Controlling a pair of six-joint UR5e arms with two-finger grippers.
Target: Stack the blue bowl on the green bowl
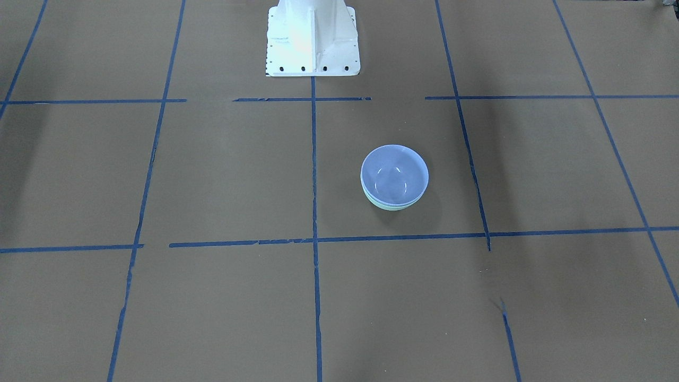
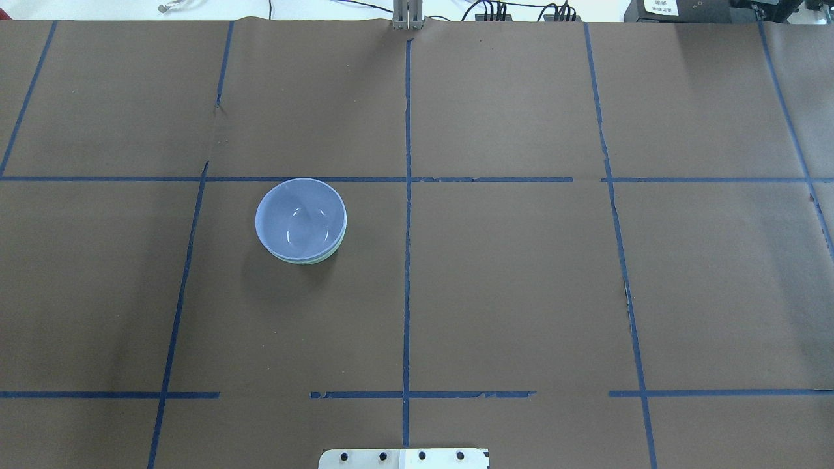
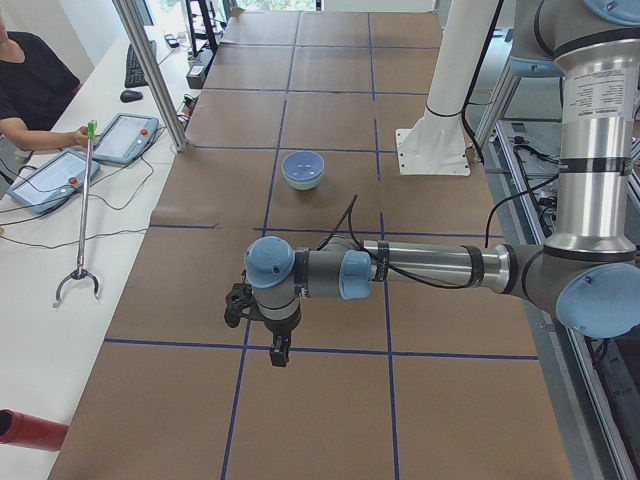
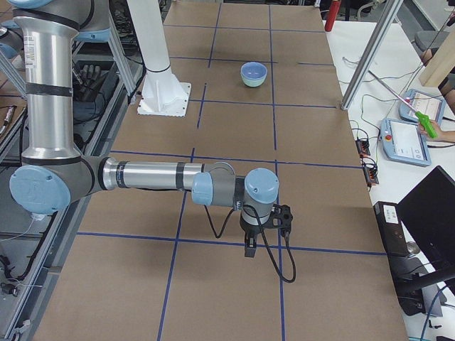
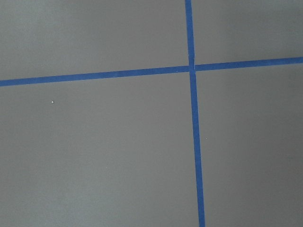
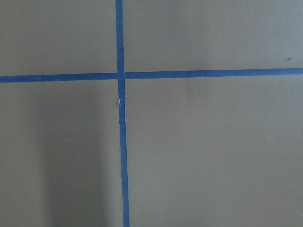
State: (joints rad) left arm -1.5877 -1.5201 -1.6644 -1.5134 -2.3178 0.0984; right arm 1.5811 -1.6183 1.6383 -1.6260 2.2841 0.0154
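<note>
Your robot's arms (image 3: pixel 420 265) are silver tubes with pale blue joint caps (image 3: pixel 270 262), black cables (image 3: pixel 353 202), a white bolted base (image 1: pixel 313 37).

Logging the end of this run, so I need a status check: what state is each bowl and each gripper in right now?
blue bowl: upright, nested in the green bowl, nothing gripping it.
green bowl: upright on the table, under the blue bowl.
left gripper: pointing down, apart from the bowls; cannot tell if open or shut.
right gripper: pointing down, apart from the bowls; cannot tell if open or shut.
</note>
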